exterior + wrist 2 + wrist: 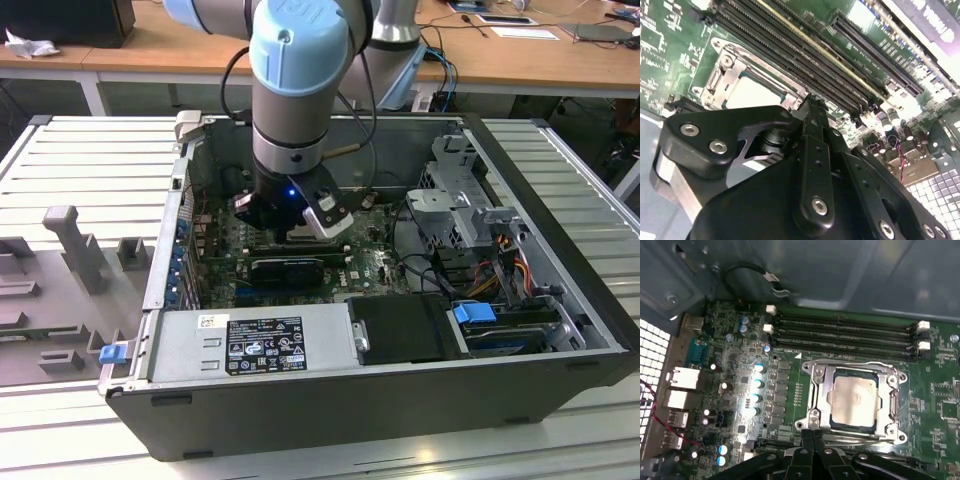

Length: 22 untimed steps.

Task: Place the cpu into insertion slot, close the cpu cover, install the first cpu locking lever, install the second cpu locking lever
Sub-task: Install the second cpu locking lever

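Pale silver-grey square cpu (pixel 854 399) lies seated in the dark-rimmed insertion slot (pixel 816 390), framed by the thin silver metal cpu cover (pixel 852 368). Your black gripper (pixel 812 436) hovers at the socket's edge, fingers together, holding nothing (chip: light, rigid, fragile; edges only).

- The pale-blue-jointed arm (pixel 298 70) hangs straight down from above, wrist vertical.
- Its black claw (pixel 812 437) points downward, fingers (pixel 812 130) pressed together at the tips, holding nothing.
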Each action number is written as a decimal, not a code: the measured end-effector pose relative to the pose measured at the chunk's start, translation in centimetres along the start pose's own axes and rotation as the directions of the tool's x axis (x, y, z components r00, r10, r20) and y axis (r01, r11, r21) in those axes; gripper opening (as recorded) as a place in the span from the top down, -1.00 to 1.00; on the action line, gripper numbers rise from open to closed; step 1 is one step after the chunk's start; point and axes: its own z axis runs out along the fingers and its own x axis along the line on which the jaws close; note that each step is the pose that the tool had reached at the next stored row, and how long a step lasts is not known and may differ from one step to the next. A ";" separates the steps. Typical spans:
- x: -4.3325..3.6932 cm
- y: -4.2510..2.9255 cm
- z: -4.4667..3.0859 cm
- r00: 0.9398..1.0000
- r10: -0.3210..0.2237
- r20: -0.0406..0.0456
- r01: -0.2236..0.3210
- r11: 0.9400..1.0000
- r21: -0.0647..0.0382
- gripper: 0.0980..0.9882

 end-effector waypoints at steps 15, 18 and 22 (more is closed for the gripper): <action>0.48 -1.97 0.11 1.000 0.000 0.009 0.000 0.997 -0.073 0.98; 0.47 -1.99 0.19 1.000 0.004 0.010 -0.003 0.997 -0.074 0.98; 0.51 -2.16 0.83 1.000 0.003 0.010 -0.003 0.997 -0.080 0.98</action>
